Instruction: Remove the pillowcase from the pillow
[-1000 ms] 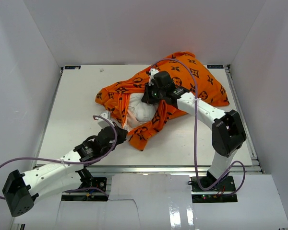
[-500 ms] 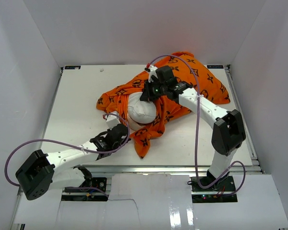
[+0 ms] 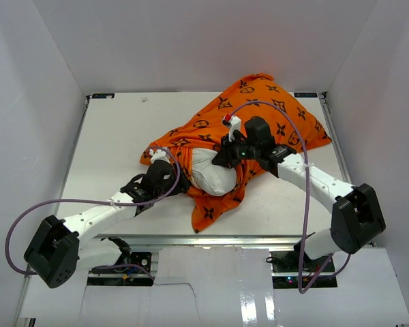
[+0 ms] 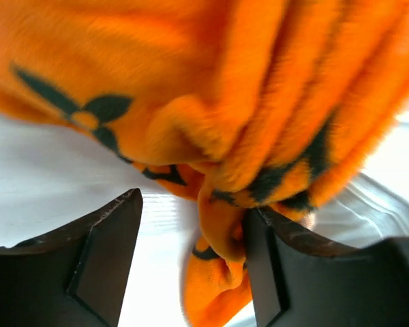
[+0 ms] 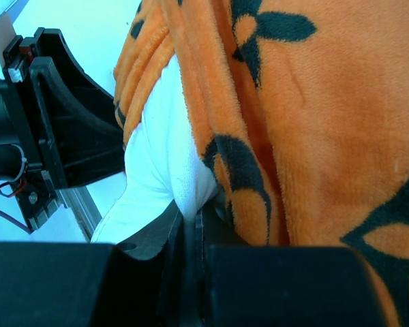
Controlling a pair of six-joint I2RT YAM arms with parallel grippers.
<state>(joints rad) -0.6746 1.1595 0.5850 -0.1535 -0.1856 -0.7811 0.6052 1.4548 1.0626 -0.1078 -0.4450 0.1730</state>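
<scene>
The orange pillowcase [image 3: 259, 112] with black motifs lies across the middle and back right of the table, bunched at its near left end. A white corner of the pillow [image 3: 211, 176] sticks out of that bunched opening. My right gripper [image 3: 226, 155] reaches in from the right; in the right wrist view it [image 5: 193, 218] is shut on a pinch of the white pillow [image 5: 157, 157], with the pillowcase [image 5: 327, 122] draped beside it. My left gripper [image 3: 169, 172] sits at the opening's left edge and is open [image 4: 191, 204]. A fold of the pillowcase [image 4: 221, 272] hangs between its fingers, touching the right one.
White walls enclose the table [image 3: 116, 150] on three sides. Purple cables loop from both arms. The left arm's body [image 5: 54, 136] shows close by in the right wrist view. A metal rail runs along the table's near edge [image 3: 232, 240].
My left gripper has opened, let go of the pillowcase and moved down at its left edge. The right gripper has pulled toward the near right, and more white pillow shows.
</scene>
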